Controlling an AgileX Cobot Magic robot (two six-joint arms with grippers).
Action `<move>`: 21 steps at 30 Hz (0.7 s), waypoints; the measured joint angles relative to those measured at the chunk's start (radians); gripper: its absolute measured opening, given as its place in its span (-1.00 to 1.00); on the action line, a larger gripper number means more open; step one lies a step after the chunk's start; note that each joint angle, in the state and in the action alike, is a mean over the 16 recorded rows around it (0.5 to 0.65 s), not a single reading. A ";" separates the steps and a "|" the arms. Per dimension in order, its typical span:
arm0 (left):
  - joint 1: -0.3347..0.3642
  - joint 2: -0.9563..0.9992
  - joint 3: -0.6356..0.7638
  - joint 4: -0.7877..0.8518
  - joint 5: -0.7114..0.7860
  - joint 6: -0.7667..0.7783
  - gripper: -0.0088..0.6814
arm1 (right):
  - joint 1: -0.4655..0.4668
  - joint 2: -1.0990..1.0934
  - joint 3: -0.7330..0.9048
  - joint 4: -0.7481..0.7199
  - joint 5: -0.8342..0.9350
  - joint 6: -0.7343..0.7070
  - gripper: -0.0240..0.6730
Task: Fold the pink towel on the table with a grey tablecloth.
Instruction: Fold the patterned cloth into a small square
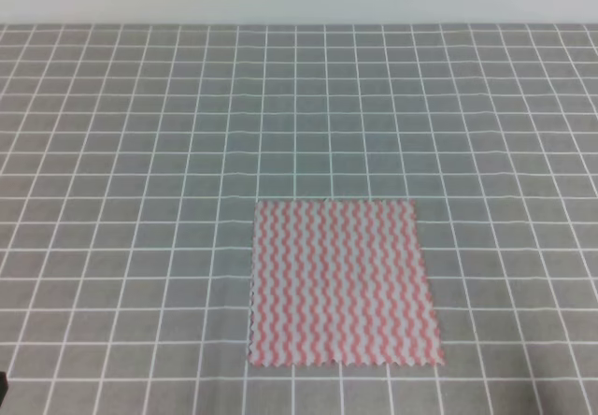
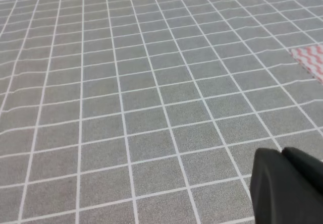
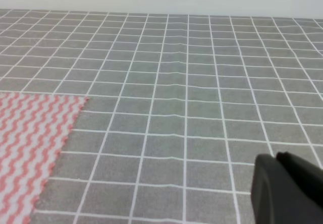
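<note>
Pink towel (image 1: 343, 282): lying flat and unfolded, wavy pink-and-white stripes, zigzag edges.
Tabletop (image 1: 140, 153): wearing grey cloth with white squares.
Left end effector (image 2: 287, 186): showing only a black bit; can't tell its state.
Right end effector (image 3: 287, 188): same, can't tell.

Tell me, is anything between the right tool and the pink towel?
Nothing: only bare grey tablecloth lies between the right tool and the pink towel, seen from the right wrist view.

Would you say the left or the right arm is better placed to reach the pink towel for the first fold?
Probably the right. Its wrist view shows much of the pink towel lying flat nearby, while the left wrist view catches only a far corner. Neither pincer's opening is visible.
</note>
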 joint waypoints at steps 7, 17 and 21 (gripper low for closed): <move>0.000 0.002 -0.002 0.000 0.001 0.000 -0.98 | 0.000 0.002 -0.003 0.000 0.002 0.000 -0.98; 0.000 0.000 0.000 0.000 -0.006 0.000 -0.98 | 0.000 0.004 -0.005 0.000 0.003 0.000 -0.98; -0.001 0.000 0.000 0.000 -0.012 0.000 -0.98 | 0.000 0.004 -0.005 0.000 0.003 0.000 -0.98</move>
